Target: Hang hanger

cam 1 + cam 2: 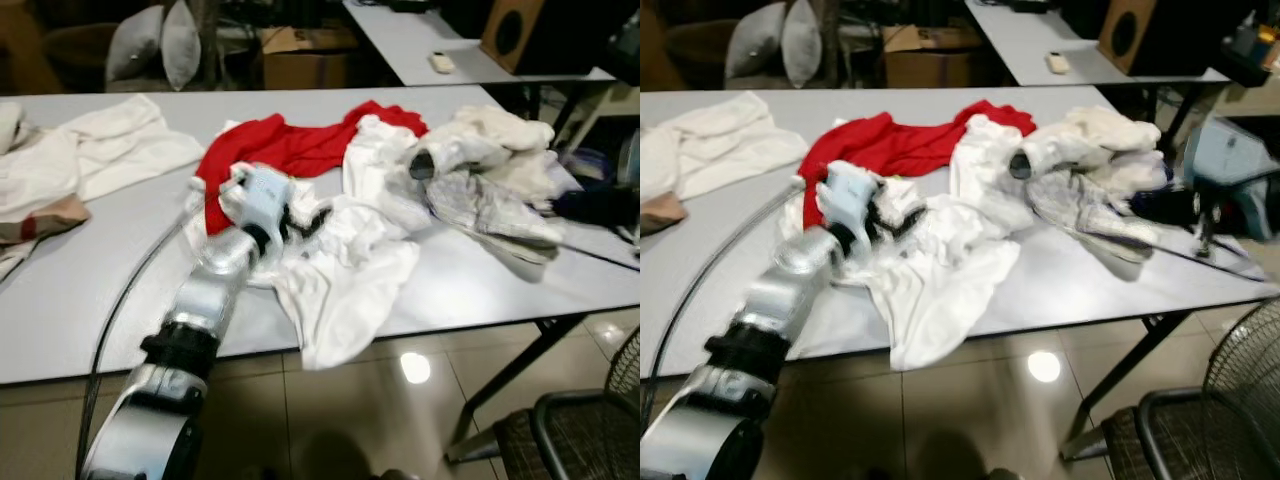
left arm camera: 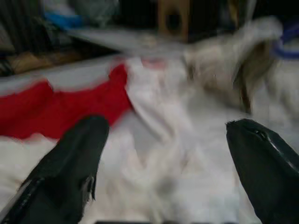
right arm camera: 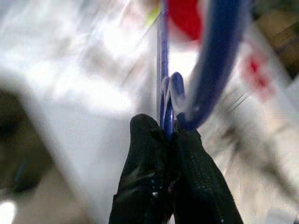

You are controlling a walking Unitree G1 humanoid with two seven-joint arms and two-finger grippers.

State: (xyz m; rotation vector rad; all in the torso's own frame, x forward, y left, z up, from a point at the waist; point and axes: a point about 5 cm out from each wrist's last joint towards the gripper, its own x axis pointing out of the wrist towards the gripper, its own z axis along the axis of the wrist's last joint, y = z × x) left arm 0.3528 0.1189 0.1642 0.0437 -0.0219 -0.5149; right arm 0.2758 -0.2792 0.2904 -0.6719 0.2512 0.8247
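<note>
We had our left gripper [image 2: 163,163] reached out over the heap of laundry on the grey surface [image 1: 120,290], its two black fingers [image 2: 70,163] spread wide and holding nothing. The left wrist view looked between them at a white garment [image 1: 340,270] lying directly below, with the red garment [image 1: 290,145] just beyond it, so we judged the arm was only passing over the white cloth, not going to pick it up. In the head views the arm ran from the lower left to the middle of the pile, its pale wrist housing sitting on the near edge of the whites.

Our right gripper [image 3: 170,135] was clenched on the blue hanger [image 3: 210,70]. Its fingertips were pinched together on the thin blue wire where the hook twists into the neck, and the thick curved hook rose away from them. That grip near the neck seemed meant to keep the hook free for hanging. The view was badly blurred, so we could not tell how the rest of the hanger lay or exactly where it hung over the surface; white cloth and a patch of red showed behind it.

More crumpled pale clothes [image 1: 490,150] sat to the right of the pile, and a cream garment [image 1: 100,150] lay well apart on the left.
</note>
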